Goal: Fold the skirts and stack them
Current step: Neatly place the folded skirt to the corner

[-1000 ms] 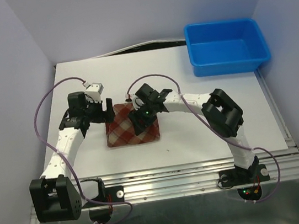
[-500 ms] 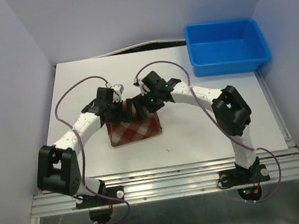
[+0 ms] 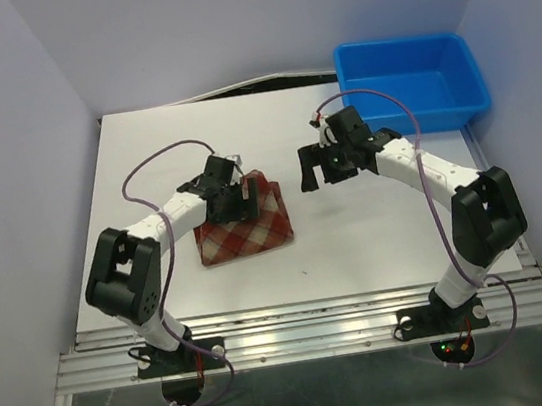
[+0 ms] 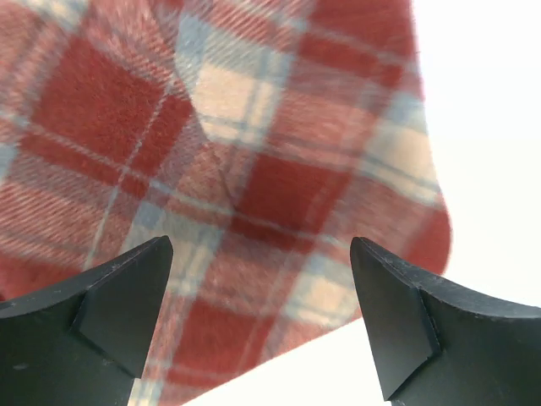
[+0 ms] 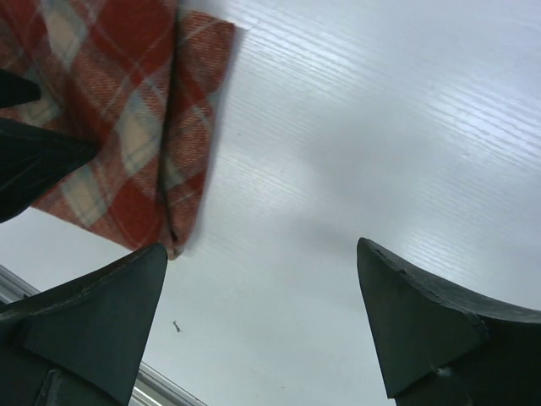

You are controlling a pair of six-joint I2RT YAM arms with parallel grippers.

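Top external, item list:

1. Skirt point(image 3: 242, 225): red/cream plaid, 1 pc seen. Lies flat on desk point(image 3: 377, 239), left of centre, somewhat nearer near edge than far. Already a compact folded packet. Right wrist view shows a doubled flap along its right side, so the fold looks done or nearly so. No 2nd skirt or stack in view.
2. Left gripper point(image 3: 235, 200): over skirt's middle, jaws apart, nothing between them. Left wrist view has plaid filling the gap below the fingers point(image 4: 127, 296). Contact w/ cloth: can't tell. Prob. placed to press the fold or re-grip the cloth.
3. Right gripper point(image 3: 319, 168): jaws apart, empty, over bare desk right of skirt, well apart from it. Prob. parked so left arm has room.
4. Blue bin point(image 3: 411, 82): far right corner, well apart from skirt.
5. Purple cable point(image 3: 159, 158): loops above left arm, off the cloth.

Obstructions: none on the skirt. Right arm spans the desk between skirt and bin.
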